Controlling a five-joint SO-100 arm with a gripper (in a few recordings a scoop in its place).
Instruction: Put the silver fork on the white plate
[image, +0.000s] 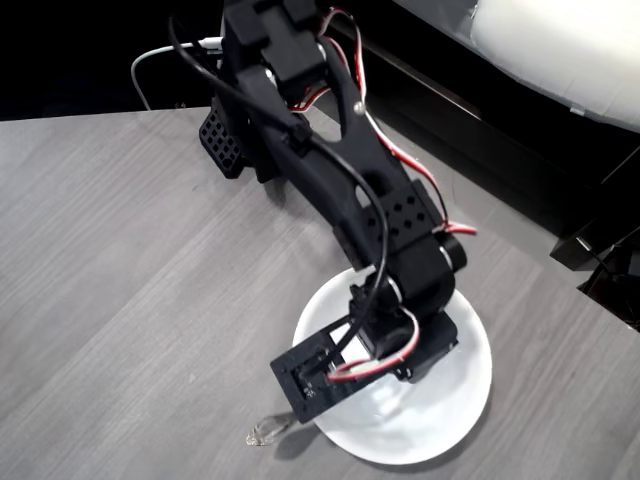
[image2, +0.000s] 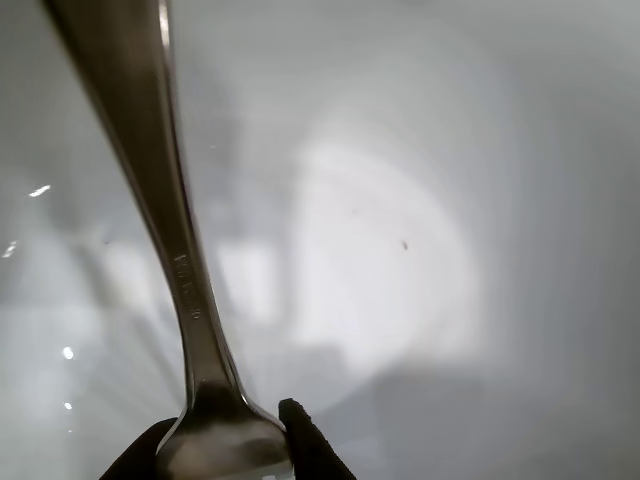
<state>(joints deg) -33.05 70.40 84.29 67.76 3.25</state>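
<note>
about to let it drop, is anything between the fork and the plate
Nothing visible. The gripper is shut on the silver fork, with bare white plate under it.

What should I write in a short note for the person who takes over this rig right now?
Gripper: shut on the silver fork, holding it near the flared end, directly above the white plate.
Fork: in the overhead view, one end sticks out past the plate's lower left rim, over the table.
Done: fork picked up and brought to the plate.
Left: release the fork so that it lies on the plate, then pull the arm back.
</note>
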